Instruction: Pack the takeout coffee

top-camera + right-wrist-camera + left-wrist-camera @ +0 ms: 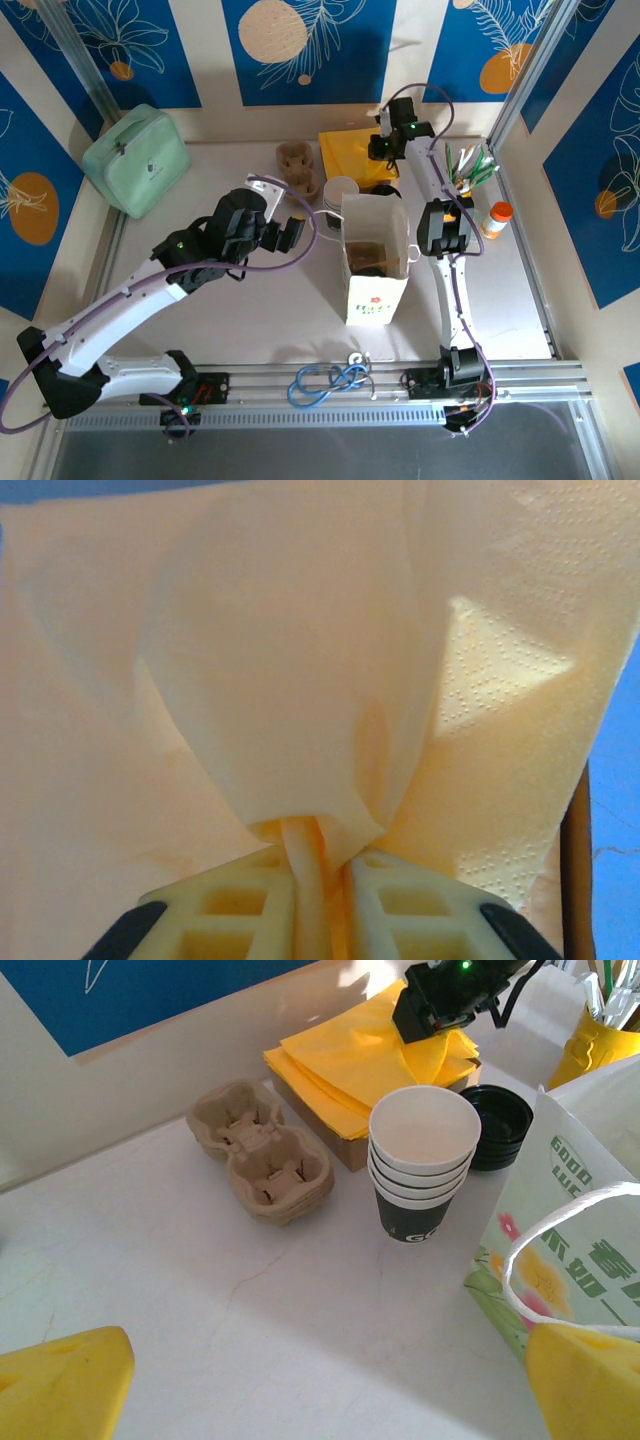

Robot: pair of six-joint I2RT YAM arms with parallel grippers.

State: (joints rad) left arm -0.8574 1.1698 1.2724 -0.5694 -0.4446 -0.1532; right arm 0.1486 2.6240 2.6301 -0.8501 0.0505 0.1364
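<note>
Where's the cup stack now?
In the top view, the cup stack stands just behind the paper bag, in front of the yellow napkins, black lids on its right.

**A:** What's ahead of your left gripper (320, 1400)?

**B:** Your yellow fingertips (60, 1385) sit wide apart in the bottom corners, above the pale table (200, 1290). Straight ahead you have an upright stack of paper cups (424, 1160), white inside and dark outside.

**A:** And around them?

**B:** To their left you'll see cardboard cup carriers (265, 1155), nested. Behind are yellow napkins (345, 1060) piled on a brown box (318, 1128), with the right gripper (437, 1015) down on them. Black lids (497, 1120) lie just right of the cups. The paper bag (570, 1190) stands at your right, with its white handle (520, 1250) looping near your right fingertip.
</note>
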